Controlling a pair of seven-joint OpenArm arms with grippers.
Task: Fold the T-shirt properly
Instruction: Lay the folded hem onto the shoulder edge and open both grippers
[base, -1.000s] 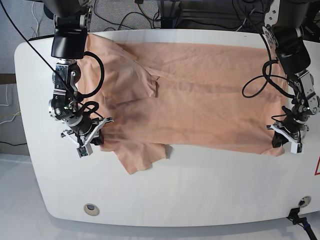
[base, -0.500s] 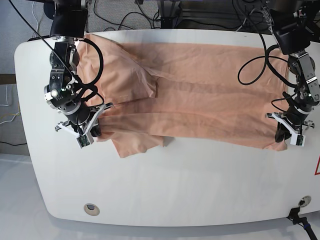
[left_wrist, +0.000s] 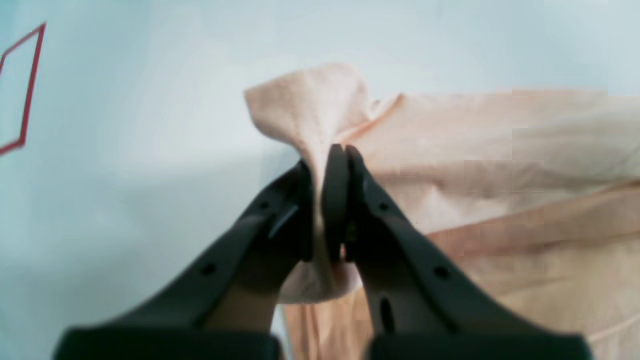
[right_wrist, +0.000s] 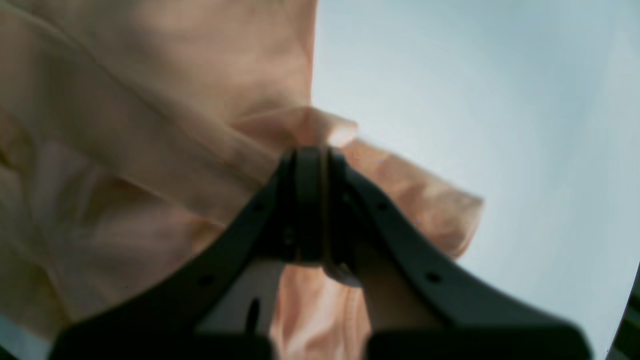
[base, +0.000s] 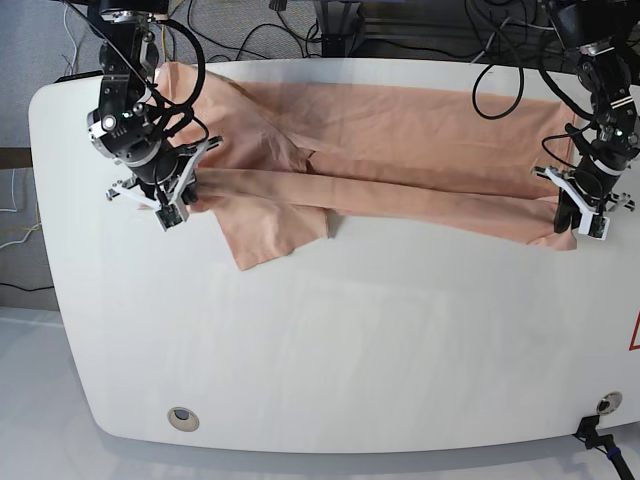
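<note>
**Kid:** What do you see by your left wrist?

**Me:** My left gripper (left_wrist: 327, 155) is pinched tight on a corner of the big, soft peach-pink cotton T-shirt (left_wrist: 500, 150). It feels light and floppy, I think.

**Kid:** And your right wrist?

**Me:** My right gripper (right_wrist: 312, 152) is squeezed on another edge. The cloth bunches up.

**Kid:** From above?

**Me:** The shirt lies stretched across the white table (base: 330, 350), between my two hands. Edges and corners seem best to hold.
</note>
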